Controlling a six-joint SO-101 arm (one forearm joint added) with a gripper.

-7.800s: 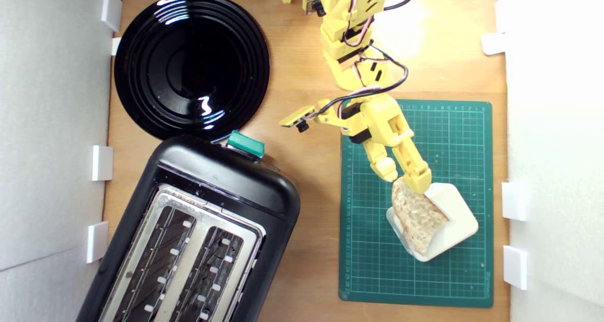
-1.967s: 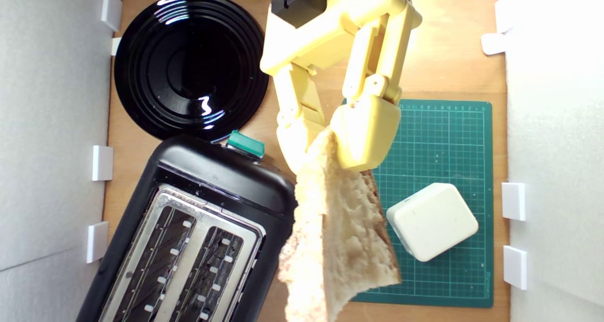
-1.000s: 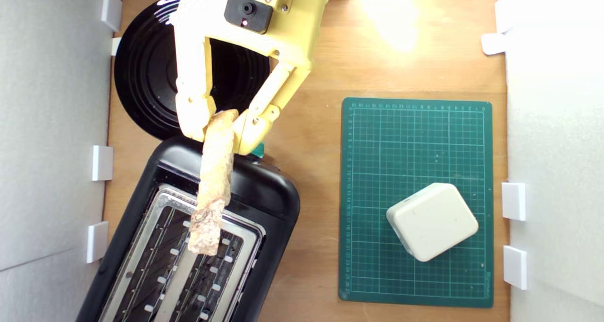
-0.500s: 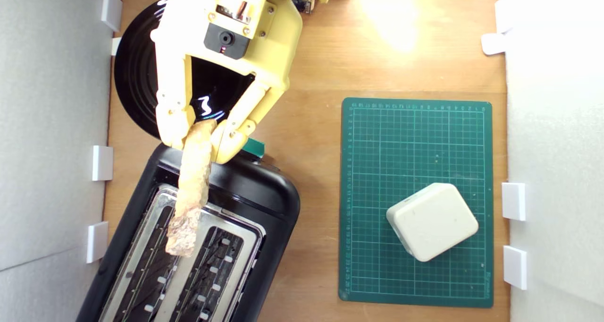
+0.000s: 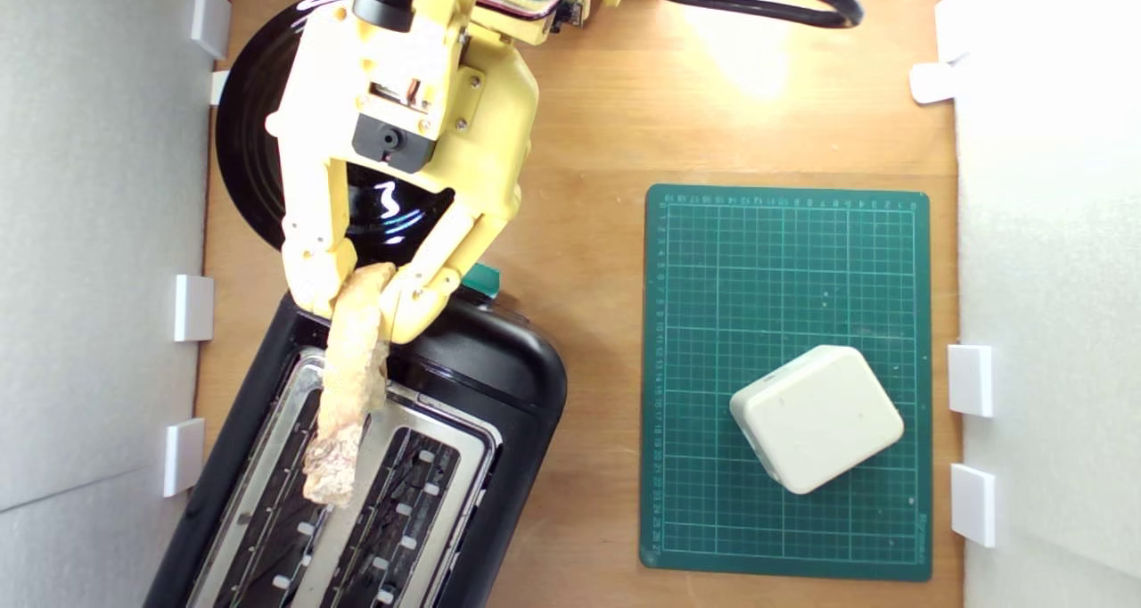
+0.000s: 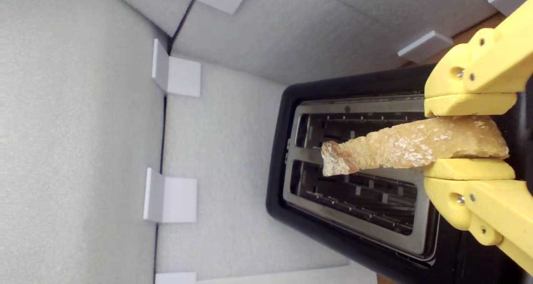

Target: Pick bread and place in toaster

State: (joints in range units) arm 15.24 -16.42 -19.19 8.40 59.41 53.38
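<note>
Wrist view | tool [image 6: 468, 137] pinches crusty bread [image 6: 399, 148] | glossy black toaster [image 6: 358, 234]

Bright, even light; glare on the black plate [image 5: 267, 144]; both views sharp.

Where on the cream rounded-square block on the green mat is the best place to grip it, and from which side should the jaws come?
Grip the cream rounded-square block across two opposite flat sides, coming down from above. It lies flat on the green cutting mat, turned diagonally to the grid, so the jaws probably need that same rotation; its rounded corners would likely slip.
</note>
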